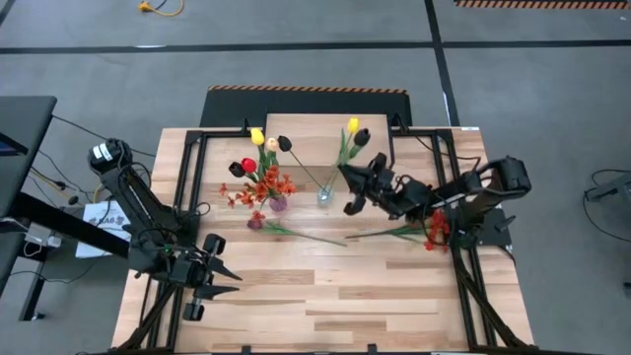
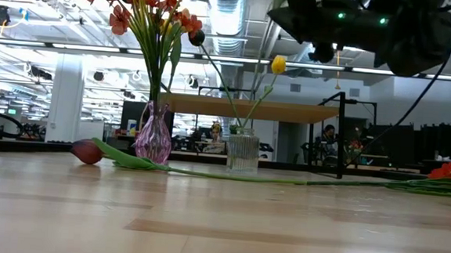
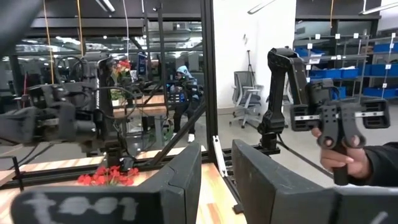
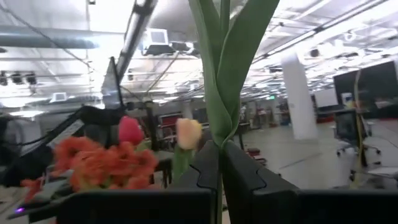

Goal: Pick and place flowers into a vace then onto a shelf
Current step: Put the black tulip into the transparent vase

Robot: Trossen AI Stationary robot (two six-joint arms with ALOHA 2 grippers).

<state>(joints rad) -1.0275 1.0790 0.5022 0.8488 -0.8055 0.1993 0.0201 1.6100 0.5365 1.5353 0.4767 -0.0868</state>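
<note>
Dark and idle, the left gripper (image 1: 229, 277) hovers over the plank table's (image 1: 325, 306) near-left corner, its jaws a narrow gap apart and holding nothing. Further right, a purple vase (image 1: 279, 203) carries orange sprays and tulips (image 1: 262, 168), with a maroon tulip (image 1: 258, 223) lying on the boards just beside it. A clear ribbed vase (image 1: 324, 197) stands next, by the light wood shelf (image 1: 311, 130). Right of centre, the right gripper (image 1: 350, 183) clamps shut on a green tulip stem (image 4: 225, 81). Red flowers (image 1: 436, 233) lie under that arm.
</note>
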